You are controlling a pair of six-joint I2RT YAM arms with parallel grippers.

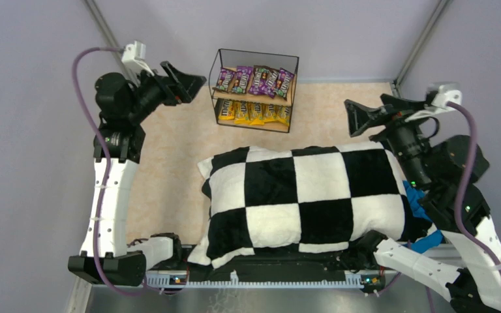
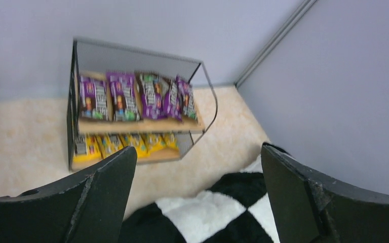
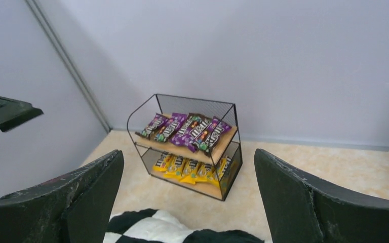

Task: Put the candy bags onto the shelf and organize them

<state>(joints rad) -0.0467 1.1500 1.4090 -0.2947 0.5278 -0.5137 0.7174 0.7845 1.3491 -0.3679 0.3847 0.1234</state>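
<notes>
Left fingers (image 1: 184, 83): spread wide, nothing between them, raised above the desk (image 1: 169, 150) at its far-left side and aimed toward the shelf (image 3: 197, 105), which lies just beyond and to their right, apart from them. Right fingers (image 1: 364, 117): likewise parted wide and empty, raised at the far-right side over the corner of the checkered cushion (image 1: 300, 195); the shelf is well apart, ahead and to their left. Shelf: upright at the far middle of the desk, close to the back wall. Upper board: a row of purple candy bags (image 1: 256, 79), side by side, those at the right end tilted and overlapping a little. Lower board: a row of yellow candy bags (image 1: 254, 112), packed edge to edge. Every bag in view sits on the shelf, sorted by colour, one colour to a tier. Status, judged: placing appears done; at most, squaring the slanted purple bags is left. Whether the cushion, lying between the arms and the shelf, hides any bag cannot be told.
</notes>
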